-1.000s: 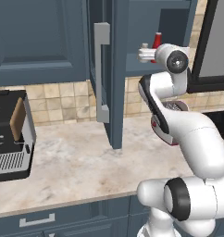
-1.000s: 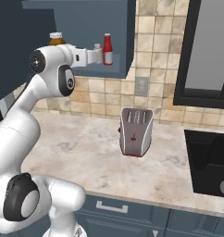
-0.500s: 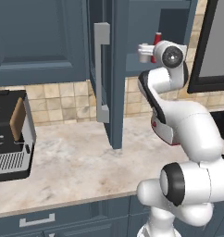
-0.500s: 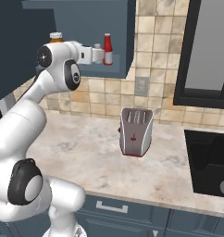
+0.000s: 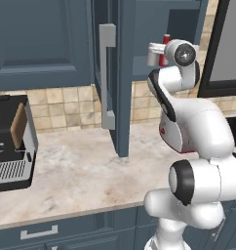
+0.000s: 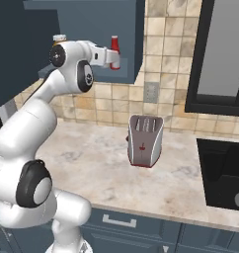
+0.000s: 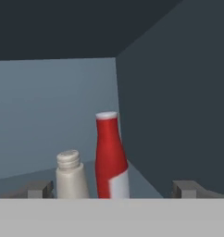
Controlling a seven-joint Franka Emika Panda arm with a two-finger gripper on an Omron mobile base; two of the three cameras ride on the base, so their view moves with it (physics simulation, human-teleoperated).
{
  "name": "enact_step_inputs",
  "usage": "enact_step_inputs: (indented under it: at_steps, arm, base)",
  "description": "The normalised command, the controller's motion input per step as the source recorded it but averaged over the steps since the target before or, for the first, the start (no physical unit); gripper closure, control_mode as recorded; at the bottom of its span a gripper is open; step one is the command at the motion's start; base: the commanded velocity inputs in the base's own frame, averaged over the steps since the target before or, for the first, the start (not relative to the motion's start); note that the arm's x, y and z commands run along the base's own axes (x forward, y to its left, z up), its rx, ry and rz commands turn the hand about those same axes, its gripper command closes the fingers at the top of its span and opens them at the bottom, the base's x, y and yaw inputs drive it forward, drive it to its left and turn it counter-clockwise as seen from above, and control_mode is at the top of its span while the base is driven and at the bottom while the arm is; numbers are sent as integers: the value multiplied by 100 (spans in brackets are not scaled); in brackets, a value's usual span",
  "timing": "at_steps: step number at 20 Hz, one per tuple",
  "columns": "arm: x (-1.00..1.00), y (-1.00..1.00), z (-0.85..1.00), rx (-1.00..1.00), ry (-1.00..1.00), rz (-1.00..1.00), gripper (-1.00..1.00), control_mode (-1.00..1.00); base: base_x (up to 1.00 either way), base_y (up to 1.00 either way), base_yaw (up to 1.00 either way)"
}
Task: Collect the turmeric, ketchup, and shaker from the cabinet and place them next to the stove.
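Standing behind the robot here, so starting with what's closest: the marble counter (image 5: 86,171) runs across in front of it. A black coffee machine (image 5: 10,141) sits at the left end, a steel toaster (image 6: 145,140) with red trim stands further right, and a dark sink (image 6: 222,170) is set into the counter at the far right. A tiled backsplash (image 6: 166,59) runs behind all of that.

Up above, the cabinet (image 5: 122,73) has its door swung open toward us, the long grey bar handle (image 5: 108,75) facing out. The white arm is lifted up to shelf height, and the gripper (image 6: 111,57) is pointing straight into the open cabinet. Its jaws are spread wide apart with nothing between them, just in front of the stuff on the shelf.

On that shelf, the ketchup (image 7: 111,155) stands upright near the cabinet's right wall, red with a white cap, and you can spot it past the hand from both sides (image 5: 165,46). The shaker (image 7: 71,175) stands just left of it, shorter and pale, close beside it but I can't tell if they touch. The turmeric (image 6: 59,38) pokes up behind the arm's wrist, further left on the shelf, only its top visible.
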Motion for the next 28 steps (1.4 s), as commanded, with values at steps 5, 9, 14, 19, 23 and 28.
enact_step_inputs:
  at_steps: [5, 9, 14, 19, 23, 28]
  arm:
    - [34, 0, 6, 0, 0, -3, -100, -100]
    - [33, 0, 2, 0, 0, -1, -100, -100]
    - [24, 0, 0, 0, 0, 0, -100, -100]
    - [19, -1, 0, 0, 0, 0, -100, -100]
    - [16, -10, 0, 0, 0, -1, -100, -100]
    - [15, -12, 0, 0, 0, -1, -100, -100]
  base:
    - [0, 0, 0]
    - [0, 0, 0]
    - [0, 0, 0]
    - [0, 0, 0]
    - [0, 0, 0]
    - [0, 0, 0]
